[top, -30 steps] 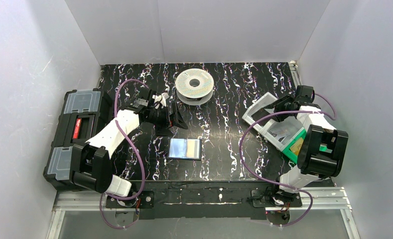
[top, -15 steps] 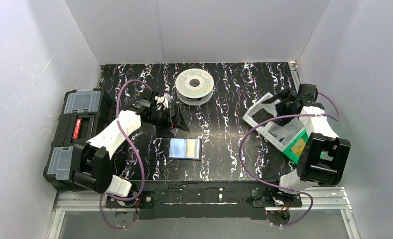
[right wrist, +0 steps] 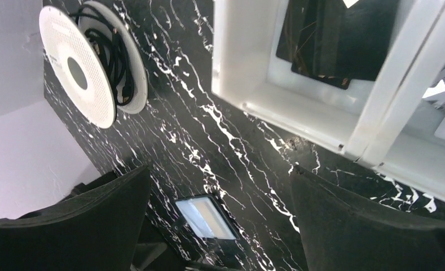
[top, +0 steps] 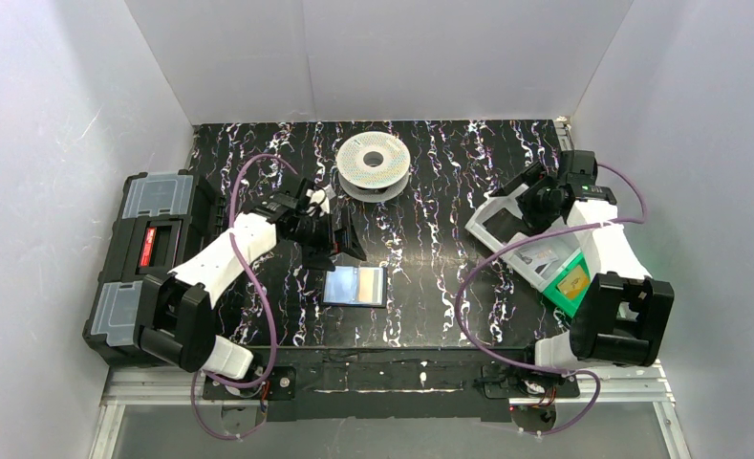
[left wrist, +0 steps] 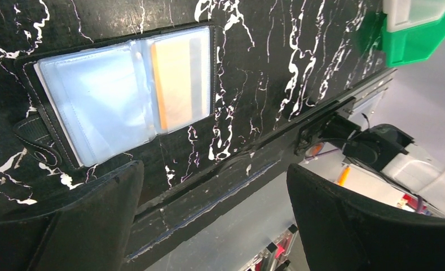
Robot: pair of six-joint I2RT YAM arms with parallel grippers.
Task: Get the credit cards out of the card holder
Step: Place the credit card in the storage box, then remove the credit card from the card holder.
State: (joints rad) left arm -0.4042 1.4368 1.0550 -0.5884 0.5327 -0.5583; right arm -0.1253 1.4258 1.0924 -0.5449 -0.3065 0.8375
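One orange-tan card (left wrist: 175, 84) shows inside the open card holder (top: 355, 285), flat on the tabletop (top: 430, 277) toward 6 o'clock; it looks thin, stiff, slick (light too), so I'd pinch its edge. Left end effector (left wrist: 214, 192) gapes wide at the holder's 11 o'clock, right end effector (right wrist: 220, 192) equally wide at 2

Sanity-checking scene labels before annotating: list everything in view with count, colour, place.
card holder: 1, black, lying open, table centre toward the near edge
credit card: 1 seen, orange-tan, in the holder's clear sleeve away from the tab; a second cannot be made out
spool: 1, white, black cable wound on it, far centre
toolbox: 1, black, left edge
tray: 1, white, right side, dark item inside
bin: 1, green, beside the tray
table: 1, black with white veining
left hand: open, just beyond the holder
right hand: open, by the tray
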